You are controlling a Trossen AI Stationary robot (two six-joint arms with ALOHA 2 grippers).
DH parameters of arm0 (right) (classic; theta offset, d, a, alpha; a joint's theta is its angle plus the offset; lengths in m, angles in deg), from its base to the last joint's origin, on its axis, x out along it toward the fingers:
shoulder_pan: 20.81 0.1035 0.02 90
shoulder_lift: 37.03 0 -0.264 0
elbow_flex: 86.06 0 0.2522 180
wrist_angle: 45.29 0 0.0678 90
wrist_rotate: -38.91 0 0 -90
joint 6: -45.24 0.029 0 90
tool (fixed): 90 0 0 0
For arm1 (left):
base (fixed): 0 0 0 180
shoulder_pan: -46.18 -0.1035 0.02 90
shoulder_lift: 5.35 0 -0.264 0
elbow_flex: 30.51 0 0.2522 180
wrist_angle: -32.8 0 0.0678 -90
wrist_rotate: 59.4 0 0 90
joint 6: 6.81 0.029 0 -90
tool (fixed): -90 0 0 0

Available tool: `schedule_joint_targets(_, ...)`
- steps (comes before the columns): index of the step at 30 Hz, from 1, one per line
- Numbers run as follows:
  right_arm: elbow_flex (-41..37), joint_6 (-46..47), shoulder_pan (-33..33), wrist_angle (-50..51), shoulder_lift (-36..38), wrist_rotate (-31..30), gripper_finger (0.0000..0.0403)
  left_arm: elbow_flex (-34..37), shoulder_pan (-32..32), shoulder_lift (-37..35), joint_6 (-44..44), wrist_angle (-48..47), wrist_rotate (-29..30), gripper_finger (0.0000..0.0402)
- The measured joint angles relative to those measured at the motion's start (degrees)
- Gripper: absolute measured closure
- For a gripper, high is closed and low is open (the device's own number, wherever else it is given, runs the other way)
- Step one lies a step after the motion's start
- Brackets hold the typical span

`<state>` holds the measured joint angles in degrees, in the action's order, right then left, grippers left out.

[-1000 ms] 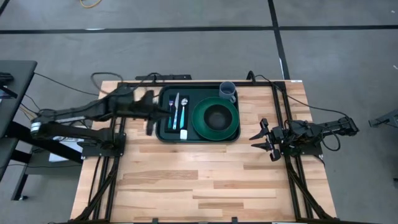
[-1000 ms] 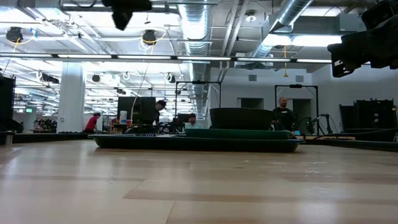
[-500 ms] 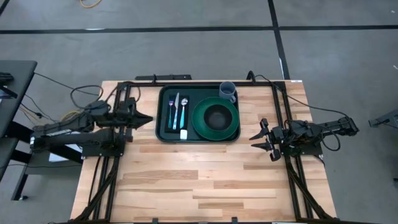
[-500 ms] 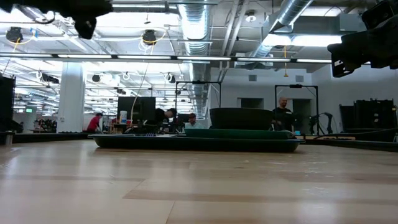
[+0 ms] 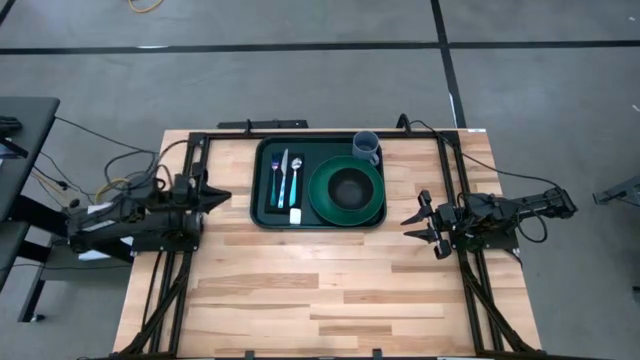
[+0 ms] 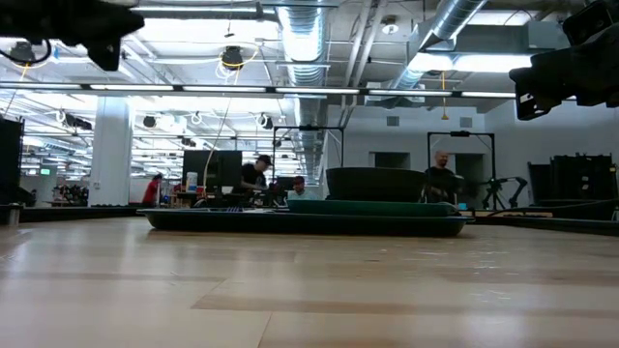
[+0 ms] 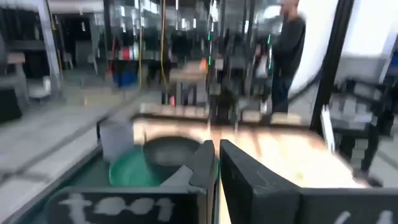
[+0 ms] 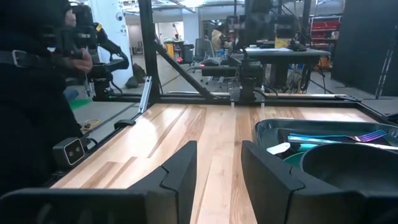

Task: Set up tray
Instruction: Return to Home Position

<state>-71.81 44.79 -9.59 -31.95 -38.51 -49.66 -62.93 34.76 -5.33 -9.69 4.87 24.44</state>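
A pale wooden counter [image 5: 300,290] is seen from above, with a dark robot arm folded at each side edge. At the left edge the left hand [image 5: 224,196] hangs above the wood, pointing right toward the tray [image 5: 320,227]. Its fingers [image 7: 202,167] are close together, with only a thin slit between them, and hold nothing. At the right edge the right hand [image 5: 418,228] points left, its fingers [image 8: 180,165] apart and empty.

The dark green tray lies flat at the counter's far middle, between the two hands and touching neither. It is near the left hand's tip and a little beyond the right hand. On the tray's left part, cutlery [image 5: 285,180] lies in a row. On its right part sits a round green plate [image 5: 322,195] with a dark bowl [image 5: 348,186] in it. A grey-blue cup [image 5: 366,147] stands at the tray's far right corner; whether on the tray or just off it is unclear.

From counter height the tray is a low dark strip, with people [image 6: 253,174] in the lit room behind.
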Motion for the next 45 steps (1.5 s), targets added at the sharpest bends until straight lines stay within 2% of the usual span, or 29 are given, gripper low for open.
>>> schedule_joint_targets(2, -0.01, 0.00, 0.00, 0.00, 0.01, -0.02, 0.0285, 1.12, 0.00, 0.22, 0.57, -0.96, -0.12, 0.0388)
schedule_joint_targets(5, -0.01, 0.00, 0.00, -0.01, 0.00, 0.00, 0.0285, 3.97, -0.01, 0.04, 1.24, 5.20, -2.42, 0.0388)
schedule_joint_targets(11, 0.00, 0.00, 0.01, -0.01, -0.01, 0.00, 0.0285, 9.83, 0.00, 0.13, 1.56, 16.90, -0.19, 0.0388)
schedule_joint_targets(20, 0.00, 0.00, 0.01, 0.00, -0.01, 0.00, 0.0285, 17.76, 0.00, 0.17, 5.40, 21.66, 2.63, 0.0388)
schedule_joint_targets(26, -0.02, 0.00, -0.01, -0.01, -0.01, 0.00, 0.0285, 18.03, -0.04, 0.23, 9.17, 16.18, 6.88, 0.0388)
schedule_joint_targets(45, 0.00, 0.00, 0.01, -0.01, -0.01, 0.00, 0.0285, 18.12, -0.02, 0.34, 8.22, 16.08, 6.87, 0.0388)
